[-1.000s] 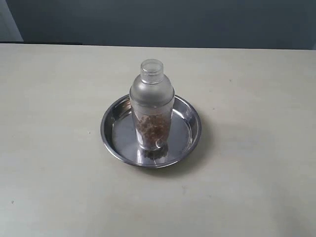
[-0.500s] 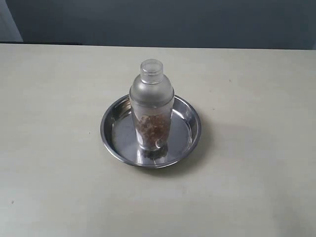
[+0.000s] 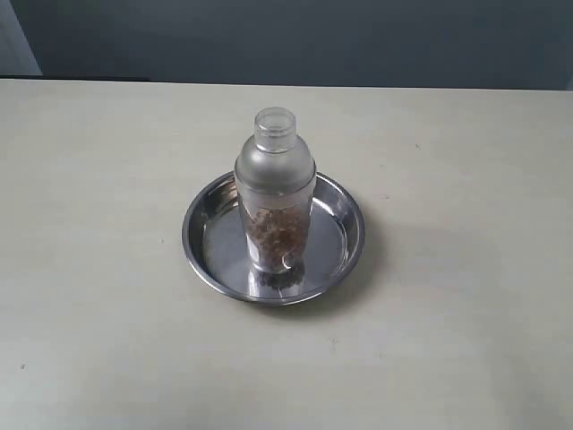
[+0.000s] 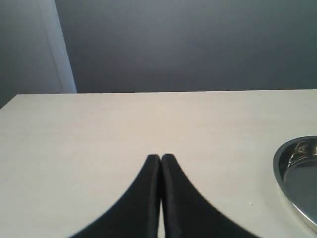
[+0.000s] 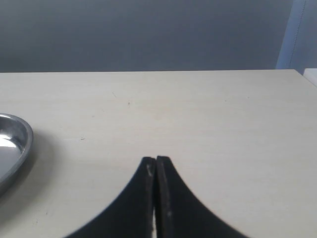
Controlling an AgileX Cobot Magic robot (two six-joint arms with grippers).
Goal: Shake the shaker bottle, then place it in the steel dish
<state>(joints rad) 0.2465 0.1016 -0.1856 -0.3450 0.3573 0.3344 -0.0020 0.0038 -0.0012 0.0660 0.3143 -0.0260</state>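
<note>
The frosted shaker bottle (image 3: 275, 193) stands upright inside the steel dish (image 3: 340, 210), with brownish contents in its clear lower body and a small clear cap on top. Neither arm shows in the exterior view. In the left wrist view my left gripper (image 4: 160, 157) is shut with nothing between its black fingers, and the dish's rim (image 4: 281, 168) sits off to one side. My right gripper (image 5: 155, 159) is likewise shut and empty in the right wrist view, away from the dish's edge (image 5: 26, 144). The bottle is out of both wrist views.
The dish rests near the middle of a pale beige table (image 3: 466, 313). A dark grey wall (image 3: 295, 40) runs behind the table's far edge. A light panel (image 5: 297, 34) stands at the far corner in the right wrist view.
</note>
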